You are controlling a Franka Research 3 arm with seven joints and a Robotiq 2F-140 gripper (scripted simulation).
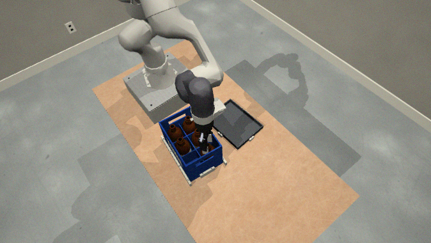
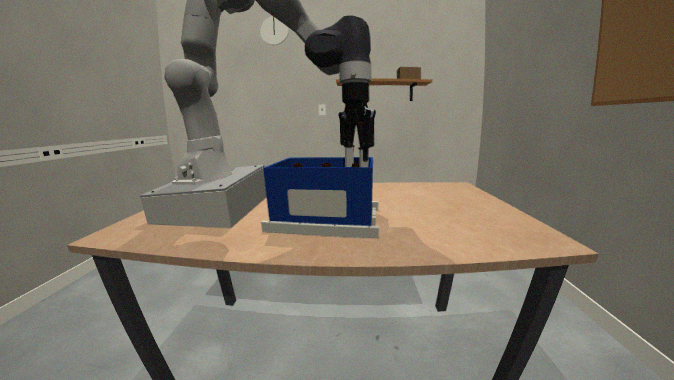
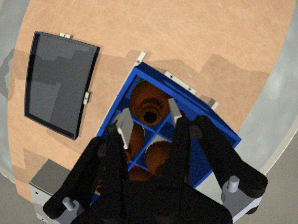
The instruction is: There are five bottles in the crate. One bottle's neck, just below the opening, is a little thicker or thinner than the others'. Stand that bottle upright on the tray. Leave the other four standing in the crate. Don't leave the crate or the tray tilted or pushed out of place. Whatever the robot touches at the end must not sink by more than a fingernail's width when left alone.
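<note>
The blue crate (image 1: 209, 166) (image 2: 320, 179) (image 3: 190, 103) stands level and holds five brown bottles. My gripper (image 1: 207, 145) (image 2: 356, 164) (image 3: 150, 112) is open, pointing down, with its fingertips on either side of one bottle's neck. That bottle (image 1: 211, 148) (image 3: 148, 96) stands in a corner compartment, with gaps between neck and fingers. The other bottles (image 1: 173, 132) (image 1: 181, 146) (image 1: 188, 126) (image 1: 195, 139) stand in their own compartments; one compartment has no bottle. Which neck differs I cannot tell. The black tray (image 1: 249, 127) (image 3: 60, 82) lies flat beside the crate, with no bottle on it.
Pale strips (image 1: 177, 161) (image 2: 320, 229) edge the crate's foot, and small pale blocks (image 1: 251, 138) (image 3: 86, 97) sit by the tray. The crate walls and dividers are close around the fingers. The robot's grey base (image 1: 166, 110) (image 2: 187, 207) stands behind the crate and tray.
</note>
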